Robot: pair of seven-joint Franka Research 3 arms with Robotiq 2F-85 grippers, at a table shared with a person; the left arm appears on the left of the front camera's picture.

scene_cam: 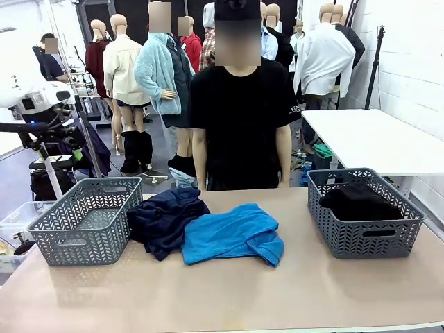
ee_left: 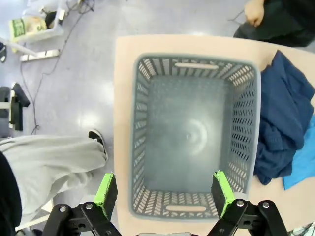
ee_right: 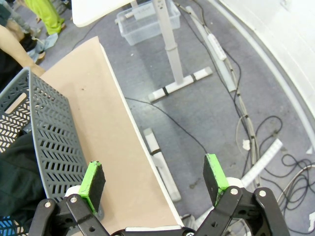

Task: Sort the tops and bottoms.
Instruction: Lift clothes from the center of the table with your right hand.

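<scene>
**Table**: beige; a person in black stands at the far side.

**Left basket**: grey, at the left end, its bottom bare.

**Right basket**: grey, at the right end, holding a black garment.

**Navy garment**: crumpled, mid-table, just right of the left basket.

**Blue garment**: touching the navy garment's right side and lying partly over it.

**Left hand**: fingers spread, gripping nothing, above the left basket.

**Right hand**: fingers spread, gripping nothing, above the table's right edge beside the right basket.

No wording can be read. Small white lettering on the person's black T-shirt sleeve is too tiny
</scene>
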